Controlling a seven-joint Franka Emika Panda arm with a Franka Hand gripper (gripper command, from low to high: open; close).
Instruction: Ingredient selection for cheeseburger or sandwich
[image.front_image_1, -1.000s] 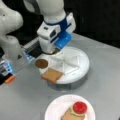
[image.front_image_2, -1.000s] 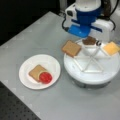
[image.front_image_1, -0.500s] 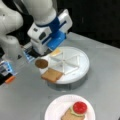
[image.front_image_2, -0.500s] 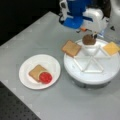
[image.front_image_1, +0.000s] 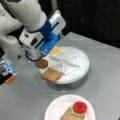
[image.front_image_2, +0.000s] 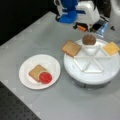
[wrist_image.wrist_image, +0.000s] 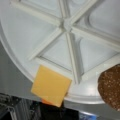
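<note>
My gripper (image.front_image_1: 37, 57) hangs over the near-left rim of the white divided tray (image.front_image_1: 80, 67), just above the dark-brown round patty (image.front_image_1: 41, 63). A tan bread square (image.front_image_1: 52, 75) lies on the tray's rim beside the patty, and the yellow cheese square (image.front_image_1: 55, 51) sits further back. The wrist view shows the cheese (wrist_image.wrist_image: 51, 85), part of the patty (wrist_image.wrist_image: 111, 86) and the tray's ribs (wrist_image.wrist_image: 72, 57), but no fingers. On the white paper plate (image.front_image_1: 55, 110) the sandwich (image.front_image_1: 75, 112) is a bread square with green lettuce and a red tomato (image.front_image_1: 80, 107) on top.
In a front view the plate (image.front_image_2: 52, 62) lies left of the tray (image.front_image_2: 100, 75). An orange piece (image.front_image_2: 81, 28) and a blue-and-clear object (image.front_image_2: 102, 25) sit behind the tray beside the arm. The grey table's edge runs along that view's left, with a black perforated surface (image.front_image_2: 15, 107) beyond.
The arm has moved toward the left in both front views, still over the tray's rim by the patty. The food pieces have not moved.
</note>
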